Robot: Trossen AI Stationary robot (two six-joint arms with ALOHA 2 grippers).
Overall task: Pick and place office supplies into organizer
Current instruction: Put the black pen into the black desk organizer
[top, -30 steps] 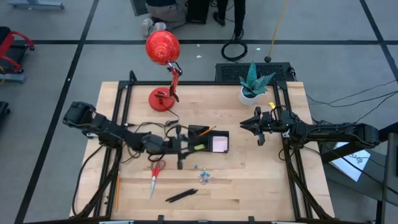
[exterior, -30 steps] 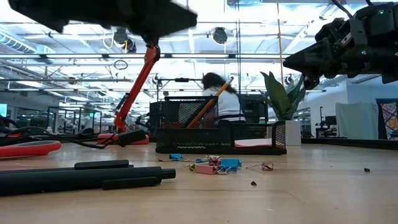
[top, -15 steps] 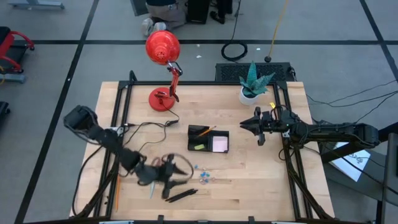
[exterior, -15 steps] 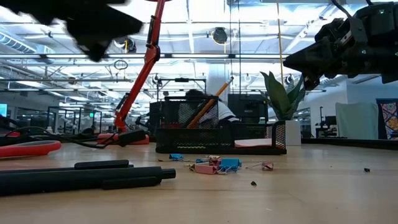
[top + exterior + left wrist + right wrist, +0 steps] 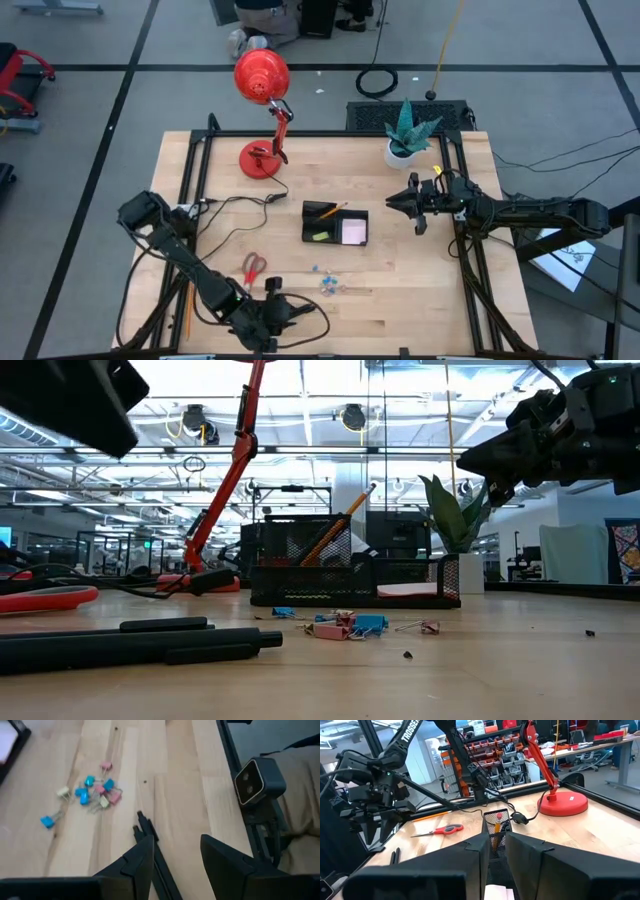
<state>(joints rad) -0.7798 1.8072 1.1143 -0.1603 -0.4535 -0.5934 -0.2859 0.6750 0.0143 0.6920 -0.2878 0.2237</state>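
The black organizer (image 5: 335, 225) sits mid-table and holds an orange pencil (image 5: 327, 210), a yellow-green piece (image 5: 320, 236) and a pale sticky pad (image 5: 353, 231). The red-handled scissors (image 5: 250, 268) and blue and pink clips (image 5: 328, 284) lie nearer the front edge. Another orange pencil (image 5: 187, 308) lies at the left. Two black pens (image 5: 146, 827) lie on the wood. My left gripper (image 5: 175, 855) hangs open above them near the table's front edge (image 5: 285, 315). My right gripper (image 5: 392, 203) waits to the right of the organizer, its fingers a narrow gap apart (image 5: 495, 847).
A red desk lamp (image 5: 262, 78) stands on its base (image 5: 260, 160) at the far left, with its cable (image 5: 235, 205) trailing across the wood. A white plant pot (image 5: 402, 152) is at the far right. A small camera (image 5: 257, 780) sits at the near edge.
My left arm has swung fast from just left of the organizer toward the table's near edge, past the scissors, and now hangs over the black pens. The things on the table have stayed put. The right arm has kept still.
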